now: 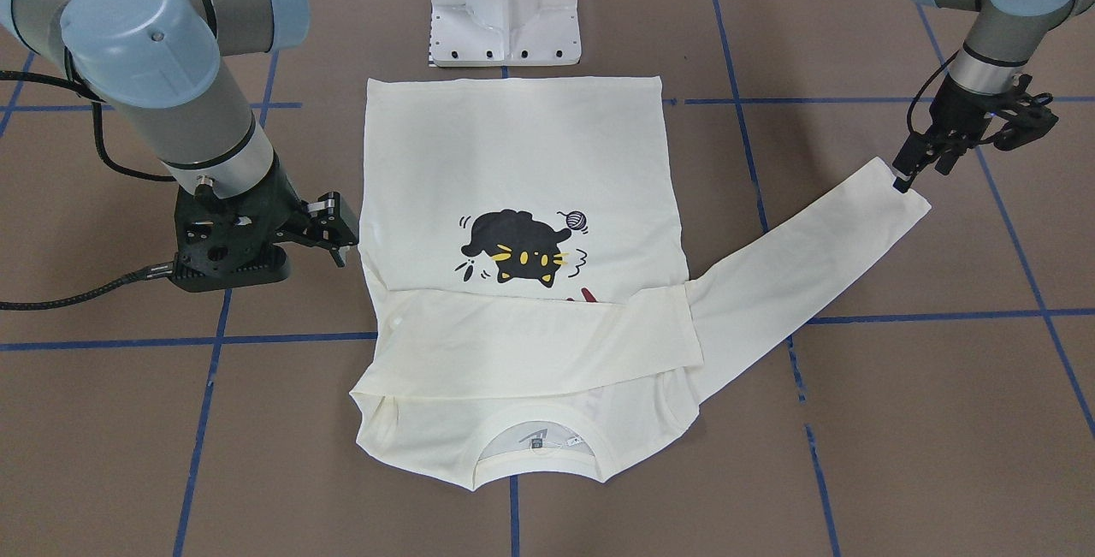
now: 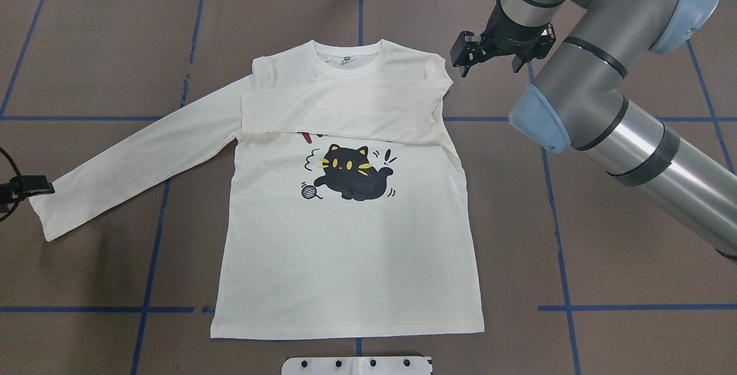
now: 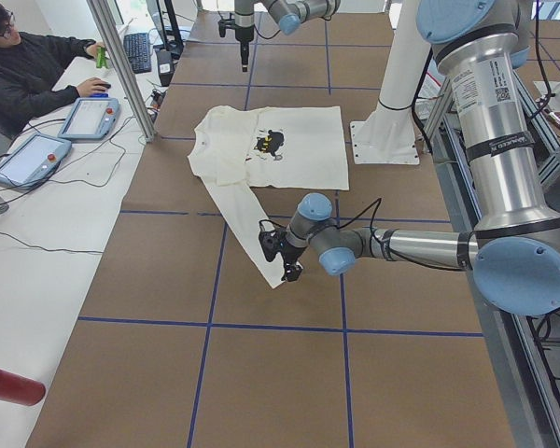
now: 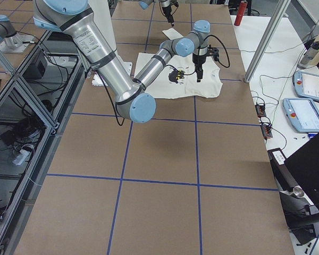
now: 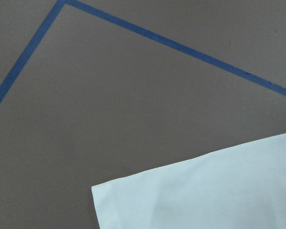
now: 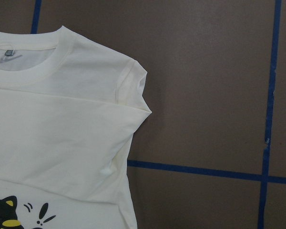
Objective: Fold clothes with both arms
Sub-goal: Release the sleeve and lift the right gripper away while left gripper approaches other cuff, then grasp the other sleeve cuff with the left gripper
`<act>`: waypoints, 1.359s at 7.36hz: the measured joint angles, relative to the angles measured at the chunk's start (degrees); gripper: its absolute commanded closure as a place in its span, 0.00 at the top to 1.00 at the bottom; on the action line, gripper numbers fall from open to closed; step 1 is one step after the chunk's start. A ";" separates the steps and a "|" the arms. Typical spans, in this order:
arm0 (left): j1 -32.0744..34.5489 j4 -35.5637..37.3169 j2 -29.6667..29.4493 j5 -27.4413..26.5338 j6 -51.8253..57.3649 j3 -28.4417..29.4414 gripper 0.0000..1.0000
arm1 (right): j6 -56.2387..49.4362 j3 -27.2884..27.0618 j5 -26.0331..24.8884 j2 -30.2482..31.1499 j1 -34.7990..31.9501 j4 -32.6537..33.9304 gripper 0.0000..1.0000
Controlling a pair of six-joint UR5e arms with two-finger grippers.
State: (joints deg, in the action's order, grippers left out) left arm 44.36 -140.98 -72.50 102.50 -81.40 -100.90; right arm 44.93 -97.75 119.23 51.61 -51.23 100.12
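**Spotter:** What can't you make out right now?

**Me:** Quite a bit. Overhead, my left tool (image 1: 905, 179) is cut off at the frame's edge. Its own wrist camera shows only the cuff (image 5: 205, 191) and bare counter (image 2: 604, 248), no fingers. From across, its tips sit wide apart right at the cuff's edge, but I can't tell whether they have cloth between them. The red lettering (image 2: 304, 135) is almost wholly covered.

**Spotter:** And the shirt?

**Me:** The T-shirt (image 2: 345, 260) lies flat, print up, mid-counter, with the hem toward my edge and the collar (image 2: 348, 55) toward the far edge. The folded sleeve (image 2: 345, 113) lies across the chest, just above the cat print (image 2: 351, 176). The outstretched sleeve (image 2: 144, 156) slants toward the counter's left edge.

**Spotter:** Arms?

**Me:** My left arm (image 3: 420, 245) reaches out low, wrist at the cuff. My right arm (image 2: 604, 93) bends in over the right half. My right tool (image 1: 344, 240) hangs just beside the shirt's right shoulder, jaws spread, nothing in them.
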 measured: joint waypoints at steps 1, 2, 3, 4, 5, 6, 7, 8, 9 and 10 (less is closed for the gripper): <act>-0.91 0.00 -0.12 -0.75 -0.05 0.82 0.99 | -0.01 -0.09 0.03 0.04 0.00 -0.03 1.00; -1.72 0.00 -0.37 -1.18 -0.05 1.49 0.98 | -0.01 -0.12 0.04 0.08 0.00 -0.07 1.00; -2.60 0.00 -0.51 -1.64 -0.01 1.91 0.98 | 0.00 -0.15 0.04 0.12 -0.01 -0.11 1.00; -3.45 0.01 -0.52 -2.07 0.01 2.17 0.96 | 0.04 -0.15 0.04 0.14 -0.01 -0.16 1.00; -4.02 0.00 -0.54 -2.28 0.00 2.30 0.91 | 0.06 -0.15 0.04 0.15 -0.01 -0.18 1.00; -4.32 0.00 -0.54 -2.33 -0.06 2.39 0.86 | 0.07 -0.26 0.04 0.15 -0.01 -0.17 1.00; -4.46 0.02 -0.54 -2.30 -0.12 2.50 0.77 | 0.07 -0.43 0.30 0.18 -0.01 -0.14 1.00; -4.50 0.04 -0.54 -2.25 -0.14 2.58 0.73 | 0.07 -0.62 0.85 0.24 -0.01 -0.12 1.00; -4.52 0.04 -0.56 -2.23 -0.15 2.61 0.66 | 0.07 -0.76 1.19 0.31 -0.01 -0.11 1.00; -4.54 0.07 -0.59 -2.22 -0.16 2.68 0.62 | 0.06 -0.81 1.33 0.34 -0.01 -0.09 1.00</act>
State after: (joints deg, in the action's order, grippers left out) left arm 39.82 -140.91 -73.09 100.28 -81.56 -98.22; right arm 44.98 -98.57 120.55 51.95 -51.24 100.04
